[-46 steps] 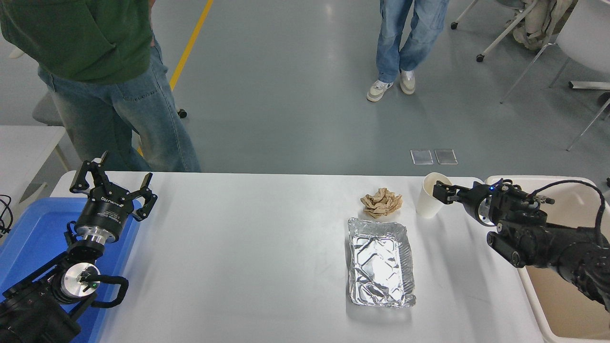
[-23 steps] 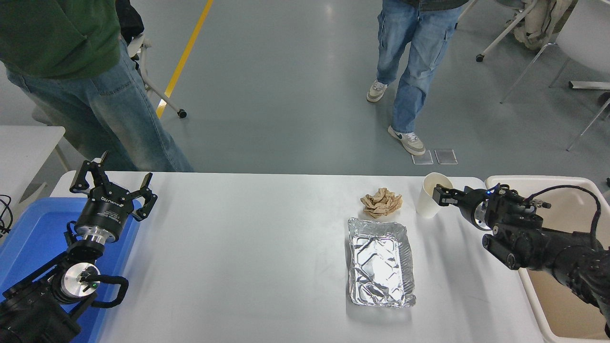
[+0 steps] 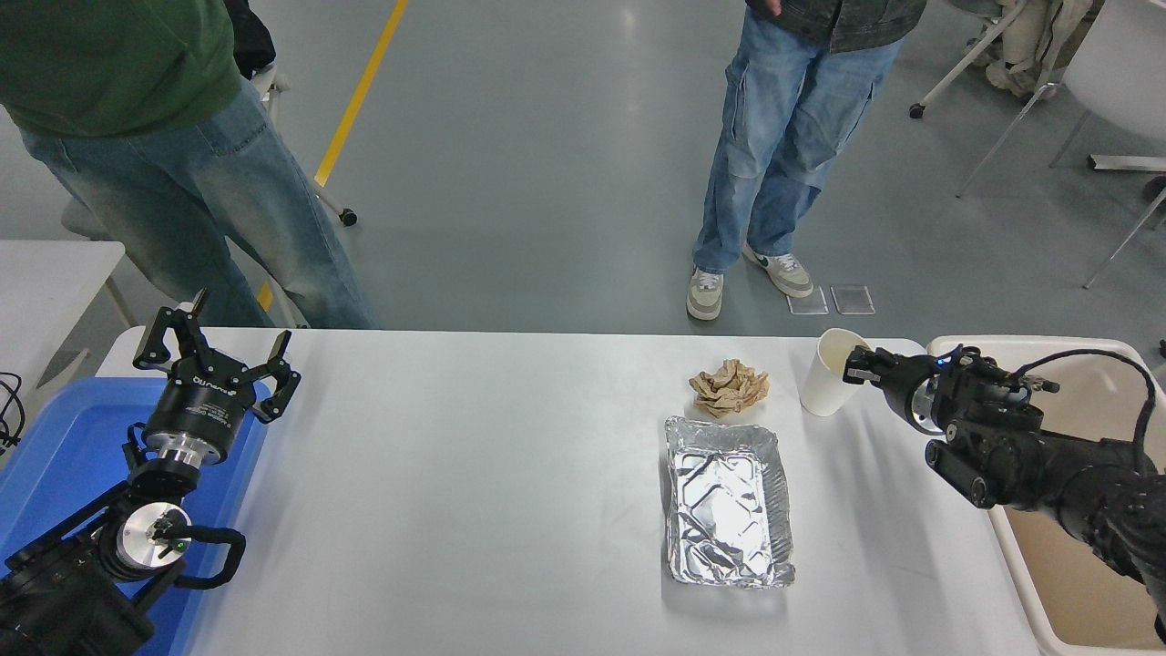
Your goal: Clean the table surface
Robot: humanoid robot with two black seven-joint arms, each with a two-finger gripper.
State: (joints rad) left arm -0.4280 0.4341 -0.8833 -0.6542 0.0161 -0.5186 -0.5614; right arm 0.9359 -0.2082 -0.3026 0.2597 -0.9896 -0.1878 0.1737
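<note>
The table surface point(image 3: 455, 474) is a wide white top. On its right part lie a crumpled brown paper ball point(image 3: 729, 387), an empty foil tray point(image 3: 726, 510) just in front of it, and a white paper cup point(image 3: 824, 387) near the far right corner. My right gripper point(image 3: 857, 370) reaches in from the right and pinches the cup's rim on its right side; the cup leans slightly. My left gripper point(image 3: 216, 357) is parked open at the lower left above a blue bin point(image 3: 55, 456).
A beige tub point(image 3: 1075, 583) stands off the table's right end, under my right arm. Two people in jeans stand at the far side, one at the left point(image 3: 182, 182) and one near the middle point(image 3: 783, 164). A smaller white table point(image 3: 46, 273) shows at the left.
The cup has shifted a little to the right with my right gripper on its rim. The person in the middle has walked closer to the table. The left arm has not moved.
</note>
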